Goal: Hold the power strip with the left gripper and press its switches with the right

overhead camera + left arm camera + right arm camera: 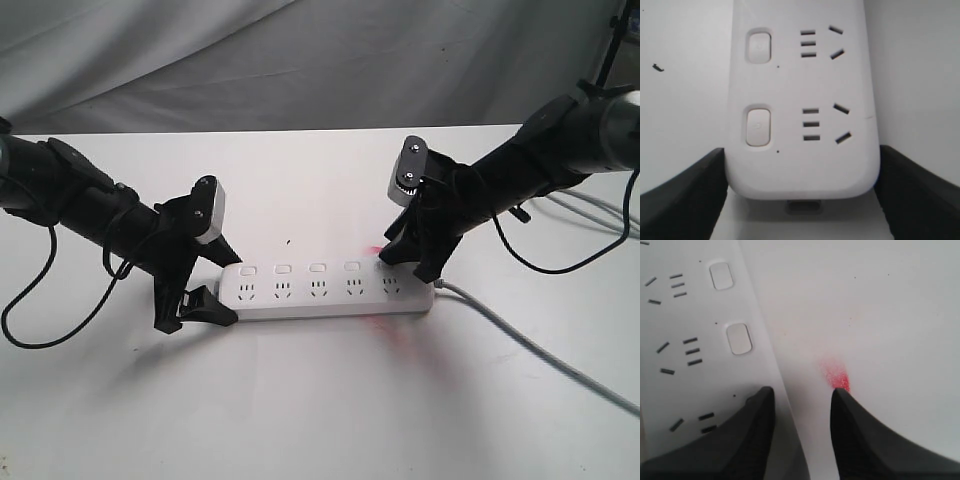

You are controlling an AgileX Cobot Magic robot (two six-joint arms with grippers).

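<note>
While the power strip [330, 288] lies across the middle of the table [320, 410], the left gripper [222, 284] pinches its left end between its jaws, and the right gripper [404, 265] holds its jaws spread over the right end's far edge.

A white table [300, 400] bears a red smudge [836, 376] before grey cloth [300, 60].
</note>
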